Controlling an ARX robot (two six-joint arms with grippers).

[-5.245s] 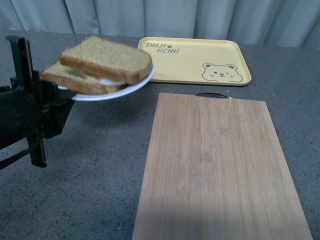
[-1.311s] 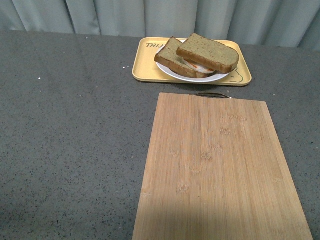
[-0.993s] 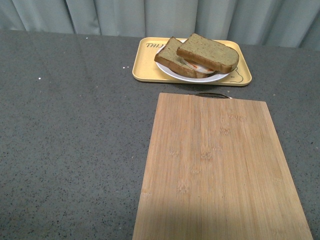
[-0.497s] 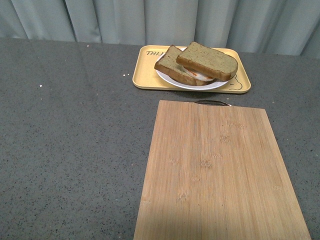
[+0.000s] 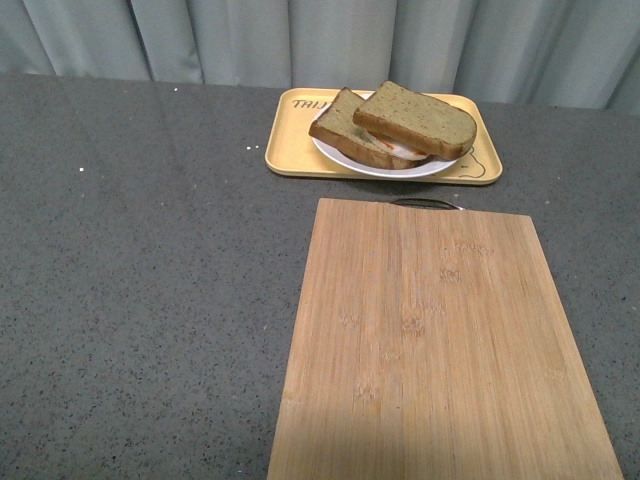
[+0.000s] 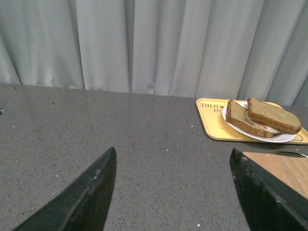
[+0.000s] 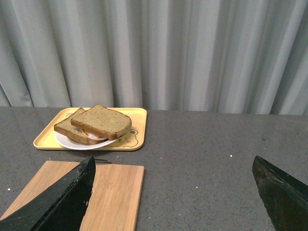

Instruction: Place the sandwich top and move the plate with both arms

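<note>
The sandwich top [image 5: 415, 117], a golden-brown bread slice, lies askew over a lower slice with egg on the white plate [image 5: 378, 166]. The plate sits on the yellow bear tray [image 5: 285, 140] at the back of the table. It also shows in the left wrist view [image 6: 272, 114] and the right wrist view [image 7: 102, 121]. Neither arm shows in the front view. My left gripper [image 6: 173, 154] is open and empty, far short of the tray. My right gripper [image 7: 173, 166] is open and empty, well back from the tray.
A bamboo cutting board [image 5: 440, 340] with a dark handle at its far edge lies in front of the tray, right of centre. The table is dark speckled stone [image 5: 140, 280]. Grey curtains [image 5: 300, 40] hang behind it.
About five seconds ago the left gripper held the plate with the sandwich in the air at left. The plate now rests on the yellow tray and the arm has left the front view. The view shifted slightly.
</note>
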